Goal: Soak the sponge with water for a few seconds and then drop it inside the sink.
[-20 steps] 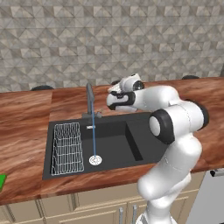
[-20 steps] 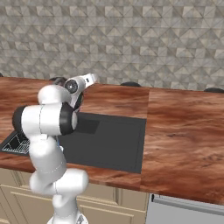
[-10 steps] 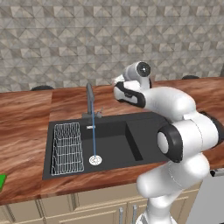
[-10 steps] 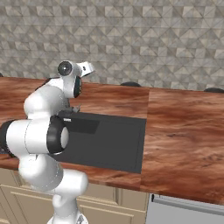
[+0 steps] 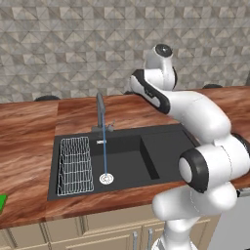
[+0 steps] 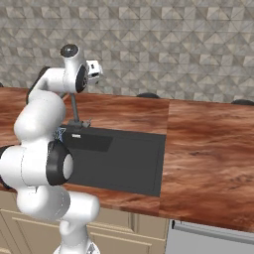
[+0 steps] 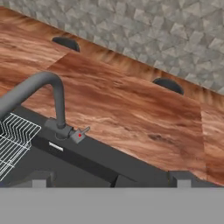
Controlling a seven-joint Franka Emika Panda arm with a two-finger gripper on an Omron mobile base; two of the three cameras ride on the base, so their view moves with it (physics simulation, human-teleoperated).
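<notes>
Gripper (image 7: 109, 180) empty, fingers spread, far from the sponge (image 5: 2, 202); water (image 5: 104, 155) runs, and reaching that edge risks a miss.

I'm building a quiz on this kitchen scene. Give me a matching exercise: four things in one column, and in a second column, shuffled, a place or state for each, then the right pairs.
Things:
1. sponge
2. water
3. wire rack
4. faucet

Places or states:
A. standing on the counter behind the sink, dark grey
B. lying inside the basin's left part, white
C. falling in a thin stream onto the drain
D. green, at the counter's far left edge in the left base view

Pairs: 1-D, 2-C, 3-B, 4-A
</notes>
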